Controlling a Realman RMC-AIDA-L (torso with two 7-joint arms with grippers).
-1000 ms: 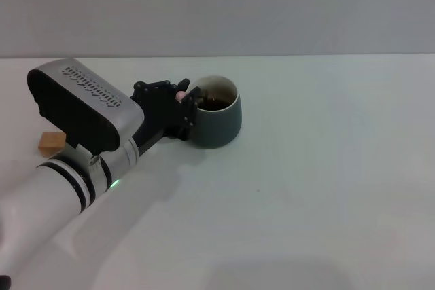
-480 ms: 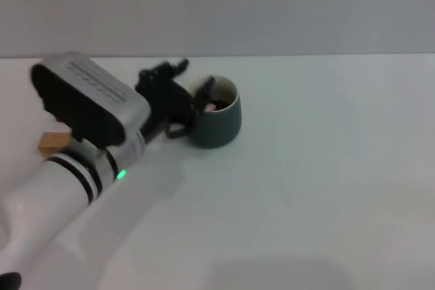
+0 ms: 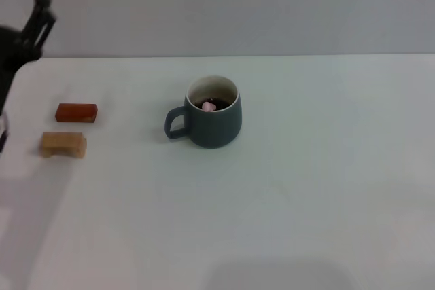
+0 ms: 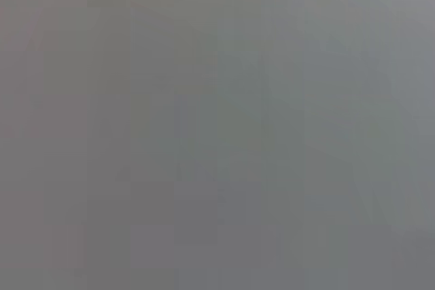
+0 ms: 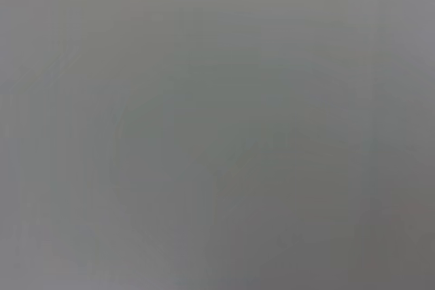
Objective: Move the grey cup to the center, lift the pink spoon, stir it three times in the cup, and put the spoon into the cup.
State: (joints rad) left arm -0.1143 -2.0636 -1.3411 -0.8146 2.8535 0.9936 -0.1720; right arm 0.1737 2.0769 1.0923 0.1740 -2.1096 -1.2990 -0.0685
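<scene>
Left gripper (image 3: 37,15): head view, far upper left corner, raised above the table's back edge, well apart from everything on the table. Dark and blurred; nothing visibly held; finger spacing cannot be told. Right gripper: not in view.

Head view, table (image 3: 306,188): white surface.
- Grey cup (image 3: 214,120): upright, near the middle of the table, slightly left of centre. Loop handle points toward the robot's left. Pale rim, dark inside.
- Pink spoon (image 3: 208,106): inside the cup; only the pale pink end shows against the dark interior.
- Red-brown block (image 3: 76,112): lying flat, well left of the cup.
- Tan block (image 3: 63,144): just in front of the red-brown block, apart from it.

Left wrist view: uniform grey field, no object distinguishable.

Right wrist view: uniform grey field, no object distinguishable.
</scene>
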